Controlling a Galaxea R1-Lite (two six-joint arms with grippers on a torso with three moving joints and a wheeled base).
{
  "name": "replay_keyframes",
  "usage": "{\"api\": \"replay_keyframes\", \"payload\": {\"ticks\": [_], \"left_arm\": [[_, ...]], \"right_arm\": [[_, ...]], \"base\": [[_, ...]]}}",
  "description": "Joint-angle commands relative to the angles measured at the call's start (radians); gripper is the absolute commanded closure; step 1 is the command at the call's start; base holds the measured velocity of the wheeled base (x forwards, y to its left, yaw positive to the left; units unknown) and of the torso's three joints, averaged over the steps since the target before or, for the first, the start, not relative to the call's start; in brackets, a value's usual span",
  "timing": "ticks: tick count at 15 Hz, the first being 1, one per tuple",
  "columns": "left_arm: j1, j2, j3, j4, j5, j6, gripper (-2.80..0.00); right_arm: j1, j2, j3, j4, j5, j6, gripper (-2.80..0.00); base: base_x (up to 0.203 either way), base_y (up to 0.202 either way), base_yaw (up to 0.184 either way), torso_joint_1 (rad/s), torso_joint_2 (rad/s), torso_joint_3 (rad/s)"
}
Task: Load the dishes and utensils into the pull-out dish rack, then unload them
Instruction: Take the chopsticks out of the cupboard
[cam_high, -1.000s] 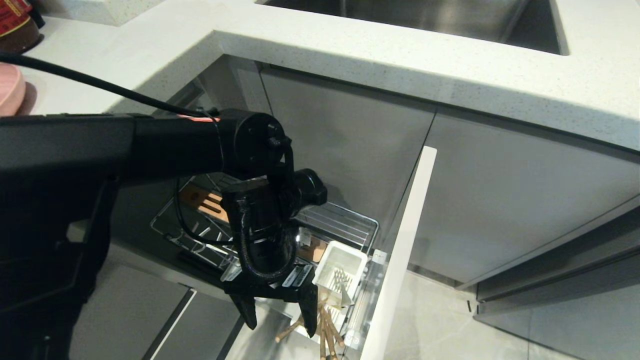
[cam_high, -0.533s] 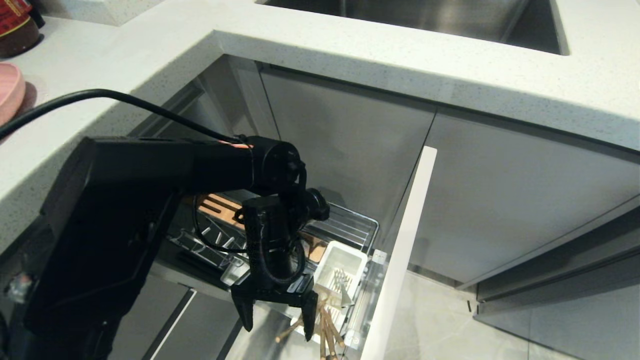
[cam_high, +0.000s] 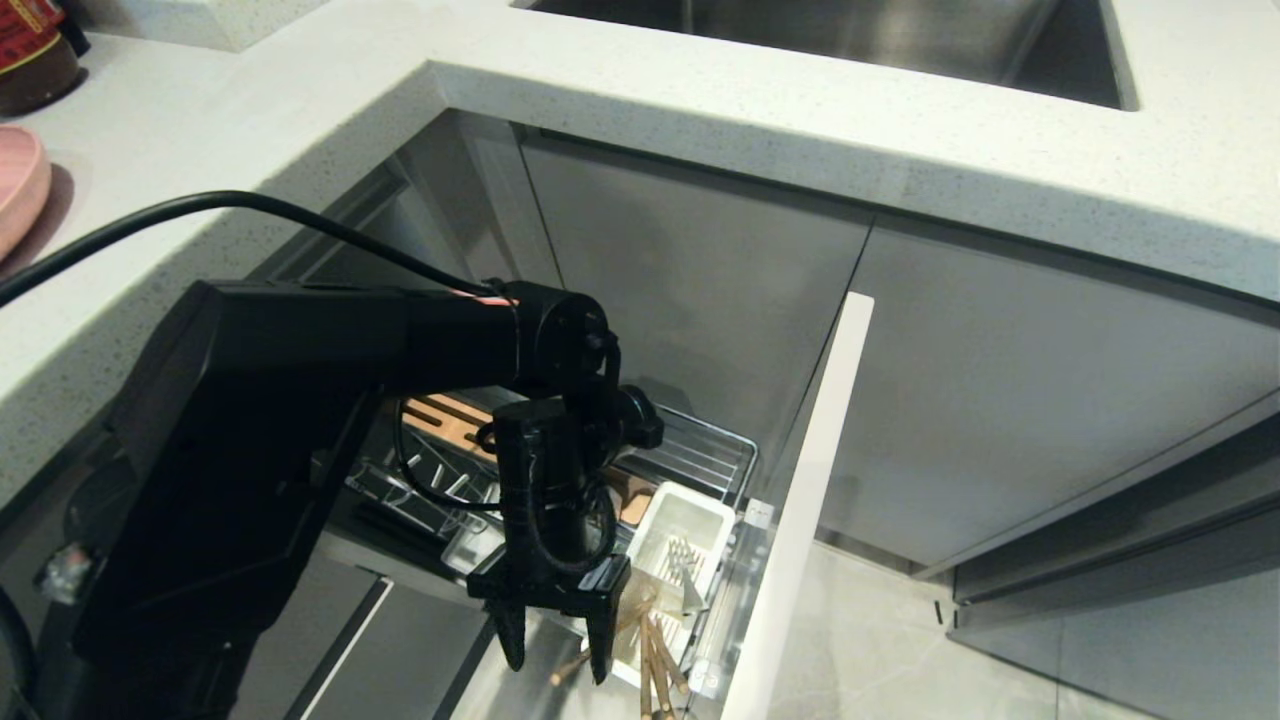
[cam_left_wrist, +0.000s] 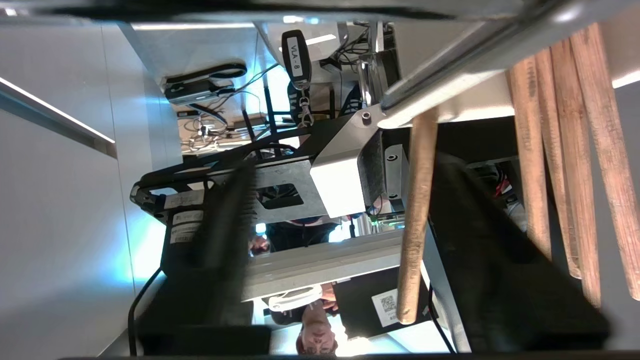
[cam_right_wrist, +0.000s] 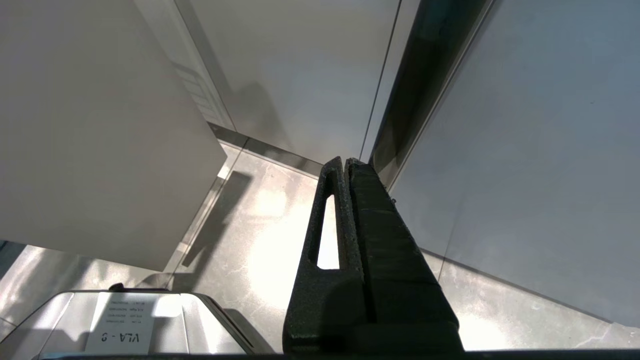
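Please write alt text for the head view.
The left gripper points down with fingers apart around a wooden chopstick leaning from the white cutlery cup of the pulled-out dish rack, below a pale countertop.

Matte black boxy left arm (cam_high: 300, 340) with an orange stripe at the wrist joint, a black cable (cam_high: 200, 215) trailing off it, and ridged black fingers (cam_left_wrist: 220, 225).

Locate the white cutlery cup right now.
In the head view the white cutlery cup sits low and center in the pulled-out dish rack, beside its pale door front, just right of the left gripper.
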Motion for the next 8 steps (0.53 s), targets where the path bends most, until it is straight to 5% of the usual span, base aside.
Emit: {"api": "replay_keyframes", "payload": {"ticks": [1,8], "left_arm": [[-0.006,-0.004,-0.009,0.008,-0.005,-0.003,0.0],[-0.036,-0.013,-0.014,0.008,-0.072,-0.004,0.0]], "right_arm": [[0.0,0.0,0.0,0.0,0.0,0.0,0.0],[0.0,0.0,0.0,0.0,0.0,0.0,0.0]], "base": [[0.0,0.0,0.0,0.0,0.0,0.0],[0.0,0.0,0.0,0.0,0.0,0.0]]}}
